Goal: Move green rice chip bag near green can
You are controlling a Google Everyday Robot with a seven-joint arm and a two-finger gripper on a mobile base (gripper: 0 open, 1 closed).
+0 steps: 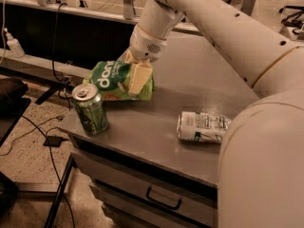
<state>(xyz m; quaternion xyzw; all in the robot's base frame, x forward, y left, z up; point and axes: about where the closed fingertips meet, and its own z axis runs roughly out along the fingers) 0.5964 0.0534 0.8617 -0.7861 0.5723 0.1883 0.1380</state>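
The green rice chip bag [108,81] sits at the left end of the grey table [199,75], light green with white lettering on a dark oval. My gripper [135,72] reaches down from above and is opening at the bag's right side, with one cream finger [138,78] across its front. The green can [90,109] stands upright at the table's front left corner, just in front of and left of the bag, with a small gap between them.
A silver-white can with green stripes [202,126] lies on its side at the front right of the table. A drawer with a handle [164,201] is below the tabletop. Cables [28,127] run over the floor on the left. My arm's large links fill the right side.
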